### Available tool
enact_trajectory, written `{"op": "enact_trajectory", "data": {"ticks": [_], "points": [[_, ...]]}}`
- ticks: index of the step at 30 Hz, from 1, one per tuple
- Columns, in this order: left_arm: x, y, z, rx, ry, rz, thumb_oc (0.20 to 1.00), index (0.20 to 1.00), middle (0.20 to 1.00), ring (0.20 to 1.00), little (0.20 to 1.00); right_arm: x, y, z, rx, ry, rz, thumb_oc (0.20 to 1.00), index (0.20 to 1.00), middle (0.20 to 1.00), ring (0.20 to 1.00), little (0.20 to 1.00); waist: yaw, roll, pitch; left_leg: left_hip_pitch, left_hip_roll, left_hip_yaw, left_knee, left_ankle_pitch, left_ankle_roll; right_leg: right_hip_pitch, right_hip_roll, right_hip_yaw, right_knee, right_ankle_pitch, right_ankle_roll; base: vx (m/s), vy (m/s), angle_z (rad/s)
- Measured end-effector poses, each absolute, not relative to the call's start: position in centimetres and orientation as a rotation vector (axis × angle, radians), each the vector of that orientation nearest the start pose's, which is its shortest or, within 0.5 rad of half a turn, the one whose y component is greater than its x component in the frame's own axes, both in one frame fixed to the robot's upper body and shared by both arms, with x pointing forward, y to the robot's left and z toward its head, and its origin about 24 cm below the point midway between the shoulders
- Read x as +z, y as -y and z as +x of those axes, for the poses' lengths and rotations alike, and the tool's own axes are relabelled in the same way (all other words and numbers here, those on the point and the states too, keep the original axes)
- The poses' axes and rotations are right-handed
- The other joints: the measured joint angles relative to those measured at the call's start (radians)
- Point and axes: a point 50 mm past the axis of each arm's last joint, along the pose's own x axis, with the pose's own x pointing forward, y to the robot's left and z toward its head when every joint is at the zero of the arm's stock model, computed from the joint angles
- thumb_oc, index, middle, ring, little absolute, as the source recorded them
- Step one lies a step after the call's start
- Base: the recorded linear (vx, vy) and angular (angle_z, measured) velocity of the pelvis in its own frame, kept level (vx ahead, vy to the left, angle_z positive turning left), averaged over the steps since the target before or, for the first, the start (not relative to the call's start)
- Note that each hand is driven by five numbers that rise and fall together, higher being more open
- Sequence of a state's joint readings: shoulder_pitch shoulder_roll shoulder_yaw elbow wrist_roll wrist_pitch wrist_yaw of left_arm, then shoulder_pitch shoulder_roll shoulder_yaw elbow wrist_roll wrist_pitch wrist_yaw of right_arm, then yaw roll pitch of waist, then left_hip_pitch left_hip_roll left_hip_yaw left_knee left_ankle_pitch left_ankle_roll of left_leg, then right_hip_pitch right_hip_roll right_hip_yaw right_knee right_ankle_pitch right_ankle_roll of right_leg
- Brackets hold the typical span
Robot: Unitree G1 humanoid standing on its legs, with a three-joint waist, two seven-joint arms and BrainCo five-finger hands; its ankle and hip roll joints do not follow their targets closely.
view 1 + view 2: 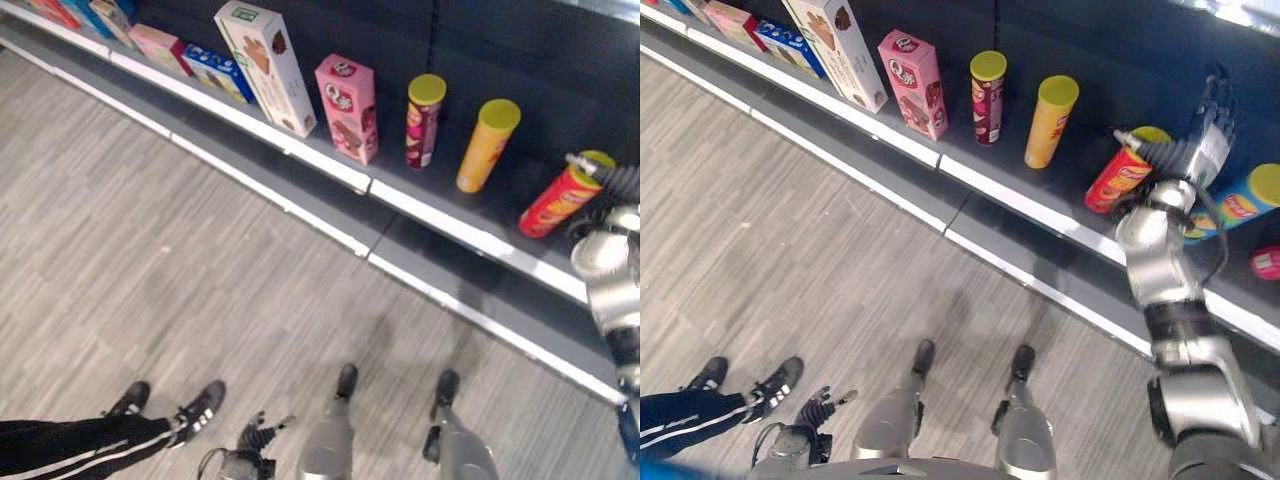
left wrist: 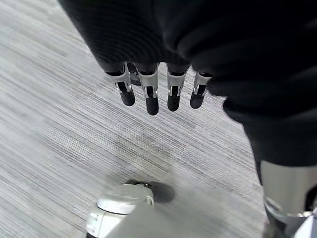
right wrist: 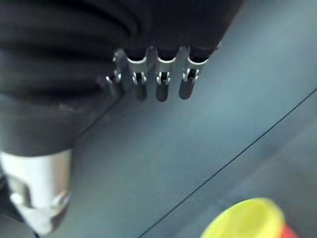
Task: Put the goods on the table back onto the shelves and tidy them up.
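A red crisp can (image 1: 1123, 181) with a yellow lid (image 3: 247, 222) stands upright on the dark shelf (image 1: 330, 166). My right hand (image 1: 1209, 125) is raised just past it against the dark back panel, its fingers (image 3: 161, 84) straight, open and holding nothing. A blue can (image 1: 1240, 206) stands upright right of that arm, and a small pink-red item (image 1: 1266, 262) sits at the edge. My left hand (image 1: 812, 412) hangs low over the floor with straight fingers (image 2: 151, 96), open and holding nothing.
Along the shelf stand a yellow can (image 1: 487, 145), a maroon can (image 1: 424, 120), a pink box (image 1: 347, 106), a tall white box (image 1: 266, 66) and more boxes further left. A person's legs and sneakers (image 1: 160, 415) are at the lower left on the grey floor.
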State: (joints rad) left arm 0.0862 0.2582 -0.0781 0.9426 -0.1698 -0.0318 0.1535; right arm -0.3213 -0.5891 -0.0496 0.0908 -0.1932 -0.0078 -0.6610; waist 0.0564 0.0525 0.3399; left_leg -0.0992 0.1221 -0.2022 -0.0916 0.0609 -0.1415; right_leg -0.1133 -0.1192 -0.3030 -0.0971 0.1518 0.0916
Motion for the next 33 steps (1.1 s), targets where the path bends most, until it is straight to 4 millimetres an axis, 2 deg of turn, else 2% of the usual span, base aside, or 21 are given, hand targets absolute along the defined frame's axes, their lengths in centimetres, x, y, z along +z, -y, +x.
{"op": "enact_trajectory", "data": {"ticks": [2,4,5,6,9,10,11,14,15,16,18,21,22,23,24,25,27,29,31,32,33], "points": [[-14.1,-25.8,10.4,0.301,-1.035,0.236,1.0,1.0,1.0,1.0,1.0,12.8,26.3,27.7,-0.525,0.354,-0.529,1.0,1.0,1.0,1.0,1.0,-0.031,-0.054,-0.023,0.017,0.002,0.029,0.0,-0.009,-0.001,-0.002,0.002,0.026,0.0,-0.001,0.001,0.01,0.107,-0.38],[-14.2,-26.9,9.3,0.332,-1.071,0.233,1.0,1.0,1.0,1.0,1.0,8.3,25.3,25.8,-0.384,0.179,-0.294,1.0,1.0,1.0,1.0,1.0,-0.043,-0.096,-0.05,0.038,0.003,0.062,0.0,-0.017,-0.001,-0.001,0.005,0.055,0.0,0.001,-0.001,-0.02,0.162,-0.52],[-14.4,-27.7,8.1,0.35,-1.12,0.216,1.0,1.0,1.0,1.0,1.0,4.4,24.0,24.4,-0.213,0.002,-0.128,1.0,1.0,1.0,1.0,1.0,-0.057,-0.128,-0.069,0.056,0.002,0.097,0.0,-0.024,0.002,-0.002,0.005,0.086,0.0,0.004,0.001,-0.01,0.116,-0.68],[-14.4,-28.1,7.6,0.343,-1.147,0.219,1.0,1.0,1.0,1.0,1.0,2.5,23.3,23.7,-0.107,-0.09,-0.064,1.0,1.0,1.0,1.0,1.0,-0.065,-0.139,-0.075,0.063,0.001,0.116,-0.003,-0.029,0.006,0.0,0.004,0.103,0.0,0.004,0.007,0.01,0.173,-0.73],[-14.4,-28.3,8.0,0.288,-1.154,0.241,1.0,1.0,1.0,1.0,1.0,-0.7,22.6,21.5,0.096,-0.264,0.011,1.0,1.0,1.0,1.0,1.0,-0.103,-0.158,-0.09,0.088,-0.01,0.158,0.0,-0.04,0.016,0.0,-0.01,0.122,-0.001,0.007,0.016,-0.03,0.258,-0.37],[-14.4,-28.5,7.5,0.264,-1.169,0.24,1.0,1.0,1.0,1.0,1.0,-3.5,21.6,19.7,0.29,-0.444,-0.035,1.0,1.0,1.0,1.0,1.0,-0.094,-0.172,-0.115,0.11,-0.013,0.194,0.0,-0.04,0.019,0.006,-0.013,0.146,0.0,0.009,0.019,-0.08,0.322,-0.41],[-14.4,-28.4,7.5,0.244,-1.173,0.245,1.0,1.0,1.0,1.0,1.0,-5.2,21.2,18.3,0.372,-0.552,-0.048,1.0,1.0,1.0,1.0,1.0,-0.089,-0.181,-0.134,0.12,-0.019,0.208,0.0,-0.042,0.021,0.008,-0.018,0.15,-0.001,0.01,0.021,-0.07,0.253,-0.46],[-14.6,-27.8,7.6,0.18,-1.17,0.255,1.0,1.0,1.0,1.0,1.0,-9.8,21.1,14.9,0.37,-0.788,-0.028,1.0,1.0,1.0,1.0,1.0,-0.079,-0.203,-0.158,0.144,-0.035,0.222,-0.006,-0.049,0.037,0.019,-0.03,0.178,-0.003,0.015,0.029,-0.08,0.23,-0.28],[-14.8,-27.3,7.9,0.155,-1.166,0.257,1.0,1.0,1.0,1.0,1.0,-11.9,21.1,13.2,0.323,-0.892,-0.031,1.0,1.0,1.0,1.0,1.0,-0.085,-0.22,-0.168,0.157,-0.065,0.229,-0.001,-0.051,0.045,0.016,-0.046,0.199,0.0,0.02,0.043,-0.09,0.23,-0.29],[-14.9,-27.1,7.9,0.144,-1.174,0.259,1.0,1.0,1.0,1.0,1.0,-13.1,21.0,12.2,0.277,-0.953,-0.027,1.0,1.0,1.0,1.0,1.0,-0.086,-0.228,-0.173,0.163,-0.074,0.242,-0.001,-0.052,0.049,0.01,-0.054,0.214,0.004,0.022,0.046,-0.16,0.268,-0.34],[-15.0,-26.5,8.1,0.127,-1.168,0.256,1.0,1.0,1.0,1.0,1.0,-14.5,20.9,10.4,0.173,-1.039,-0.051,1.0,1.0,1.0,1.0,1.0,-0.09,-0.235,-0.173,0.184,-0.103,0.272,-0.001,-0.057,0.072,0.005,-0.074,0.238,0.015,0.01,0.066,-0.13,0.139,-0.4],[-15.0,-26.6,8.1,0.128,-1.167,0.259,1.0,1.0,1.0,1.0,1.0,-15.2,20.7,9.9,0.077,-1.075,-0.043,1.0,1.0,1.0,1.0,1.0,-0.088,-0.241,-0.172,0.187,-0.131,0.311,0.01,-0.061,0.093,-0.018,-0.102,0.254,0.032,-0.031,0.1,-0.16,0.143,-0.5],[-14.9,-26.6,8.4,0.127,-1.158,0.261,1.0,1.0,1.0,1.0,1.0,-15.6,20.8,9.7,0.046,-1.11,-0.067,1.0,1.0,1.0,1.0,1.0,-0.085,-0.23,-0.162,0.167,-0.121,0.342,0.047,-0.068,0.132,-0.021,-0.12,0.21,0.034,-0.123,0.159,-0.13,0.115,-0.5],[-14.9,-26.5,8.5,0.126,-1.154,0.257,1.0,1.0,1.0,1.0,1.0,-15.8,21.1,9.4,0.029,-1.135,-0.084,1.0,1.0,1.0,1.0,1.0,-0.08,-0.201,-0.154,0.157,-0.099,0.361,0.049,-0.072,0.142,-0.029,-0.116,0.158,0.063,-0.129,0.14,-0.09,0.084,-0.59],[-15.0,-26.4,8.6,0.125,-1.153,0.254,1.0,1.0,1.0,1.0,1.0,-16.0,21.3,9.4,0.013,-1.158,-0.096,1.0,1.0,1.0,1.0,1.0,-0.072,-0.175,-0.15,0.164,-0.067,0.38,0.04,-0.07,0.147,-0.051,-0.106,0.092,0.134,-0.105,0.101,-0.11,0.071,-0.47],[-15.0,-26.4,8.4,0.127,-1.159,0.255,1.0,1.0,1.0,1.0,1.0,-15.9,21.6,9.6,0.003,-1.155,-0.107,1.0,1.0,1.0,1.0,1.0,-0.069,-0.16,-0.151,0.171,-0.05,0.389,0.031,-0.065,0.154,-0.057,-0.097,0.068,0.186,-0.094,0.096,-0.13,0.082,-0.48],[-15.0,-27.2,7.7,0.148,-1.187,0.268,1.0,1.0,1.0,1.0,1.0,-16.1,21.9,9.5,-0.03,-1.18,-0.123,1.0,1.0,1.0,1.0,1.0,-0.042,-0.161,-0.151,0.157,-0.024,0.424,0.058,-0.075,0.173,-0.056,-0.133,-0.056,0.449,-0.177,0.061,-0.11,0.036,-0.46],[-15.0,-27.4,7.3,0.163,-1.199,0.262,1.0,1.0,1.0,1.0,1.0,-16.1,22.0,9.7,-0.034,-1.191,-0.13,1.0,1.0,1.0,1.0,1.0,-0.013,-0.158,-0.154,0.163,-0.006,0.461,0.054,-0.064,0.163,-0.01,-0.138,-0.115,0.519,-0.213,0.068,-0.03,-0.066,-0.56],[-15.3,-27.6,5.9,0.199,-1.244,0.237,1.0,1.0,1.0,1.0,1.0,-15.8,21.9,10.7,-0.037,-1.162,-0.139,1.0,1.0,1.0,1.0,1.0,-0.007,-0.162,-0.156,0.174,-0.001,0.496,0.041,-0.057,0.147,0.068,-0.147,-0.136,0.425,-0.211,0.076,-0.03,-0.127,-0.68],[-15.2,-27.9,5.6,0.216,-1.257,0.234,1.0,1.0,1.0,1.0,1.0,-15.5,21.7,11.5,-0.032,-1.129,-0.141,1.0,1.0,1.0,1.0,1.0,-0.009,-0.196,-0.173,0.173,-0.013,0.512,0.047,-0.046,0.113,0.167,-0.146,-0.114,0.214,-0.177,0.085,-0.04,-0.176,-0.54],[-15.3,-27.7,5.7,0.218,-1.259,0.224,1.0,1.0,1.0,1.0,1.0,-15.5,21.8,11.7,-0.033,-1.123,-0.144,1.0,1.0,1.0,1.0,1.0,-0.012,-0.184,-0.174,0.175,-0.004,0.515,0.047,-0.038,0.096,0.188,-0.117,-0.117,0.165,-0.166,0.067,-0.02,-0.132,-0.48]]}}
